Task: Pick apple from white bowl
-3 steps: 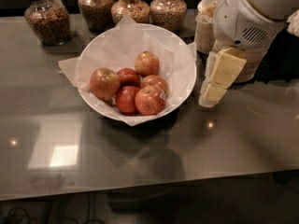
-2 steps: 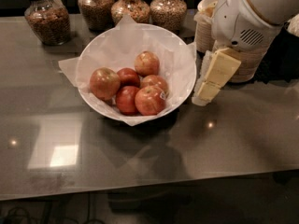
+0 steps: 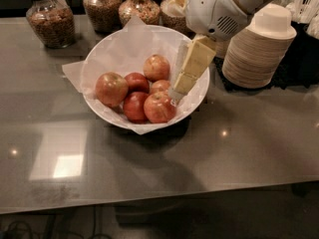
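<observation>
The white bowl (image 3: 99,54), wide and lined with crinkled white paper, stands on the grey counter. Several apples lie in it. The apple (image 3: 111,88), the largest, red-orange with pale yellowish patches, lies at the bowl's left side. Smaller red apples (image 3: 159,107) lie beside it to the right. My gripper (image 3: 175,94), cream-coloured below a white arm housing, reaches down from the upper right over the bowl's right side. Its tip is just above the right-hand apples and apart from the large apple, with nothing seen in it.
Glass jars of grains and snacks (image 3: 49,19) line the back of the counter (image 3: 209,153). A stack of tan paper bowls with a white lid (image 3: 259,49) stands right of the white bowl, under my arm.
My gripper has moved left, from beside the bowl's right rim to over the bowl's right side, and has come nearer the apples.
</observation>
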Robot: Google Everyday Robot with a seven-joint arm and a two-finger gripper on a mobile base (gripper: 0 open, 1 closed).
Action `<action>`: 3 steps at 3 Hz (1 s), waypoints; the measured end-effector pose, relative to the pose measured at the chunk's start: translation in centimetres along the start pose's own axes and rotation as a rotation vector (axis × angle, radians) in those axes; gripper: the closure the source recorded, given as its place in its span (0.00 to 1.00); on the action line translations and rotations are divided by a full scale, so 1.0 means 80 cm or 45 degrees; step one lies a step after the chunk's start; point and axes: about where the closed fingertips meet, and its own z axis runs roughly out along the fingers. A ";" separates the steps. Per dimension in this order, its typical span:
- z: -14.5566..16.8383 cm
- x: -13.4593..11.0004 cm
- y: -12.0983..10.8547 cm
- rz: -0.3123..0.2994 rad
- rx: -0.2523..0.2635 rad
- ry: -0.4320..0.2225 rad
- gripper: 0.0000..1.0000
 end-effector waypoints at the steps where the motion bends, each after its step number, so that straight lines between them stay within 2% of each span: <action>1: 0.022 -0.016 0.000 -0.034 -0.081 -0.052 0.00; 2: 0.046 -0.023 0.002 -0.051 -0.156 -0.104 0.13; 3: 0.068 -0.032 0.004 -0.071 -0.212 -0.170 0.14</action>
